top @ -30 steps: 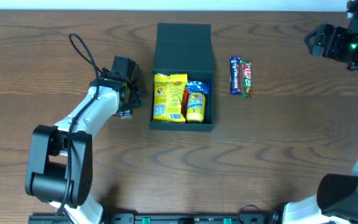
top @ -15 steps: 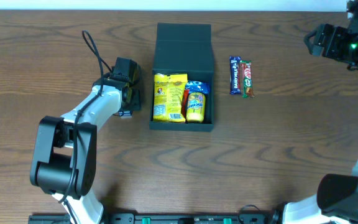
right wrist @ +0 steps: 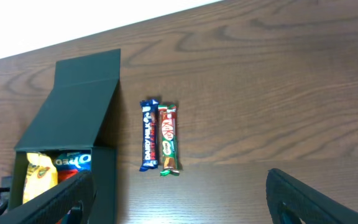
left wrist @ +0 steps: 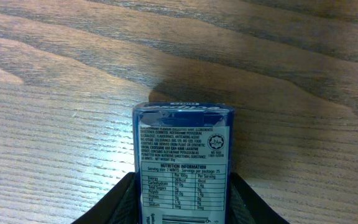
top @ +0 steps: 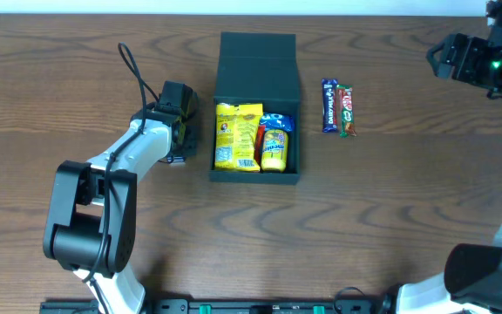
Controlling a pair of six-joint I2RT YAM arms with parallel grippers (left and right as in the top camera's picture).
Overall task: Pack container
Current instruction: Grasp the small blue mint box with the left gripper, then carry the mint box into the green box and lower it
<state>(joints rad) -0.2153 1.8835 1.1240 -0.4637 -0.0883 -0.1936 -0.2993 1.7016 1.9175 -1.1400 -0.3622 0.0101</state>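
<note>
**Left gripper holding a packet beside the container**

The container (top: 258,65) is sitting mid-table with its lid lying open and snacks (top: 238,135) showing inside. The left gripper (top: 175,131) is hanging just left of it, clamping a blue packet (left wrist: 183,155). The right gripper (right wrist: 180,186), fingers spread wide, is hovering well to the right, beyond two bars (top: 338,109).

The left arm (top: 133,153) is extended low with the left gripper (top: 174,131) closed on a blue packet (left wrist: 182,143), while the right gripper (top: 443,57) is held raised at the far right, its fingers (right wrist: 61,199) spread wide.
</note>
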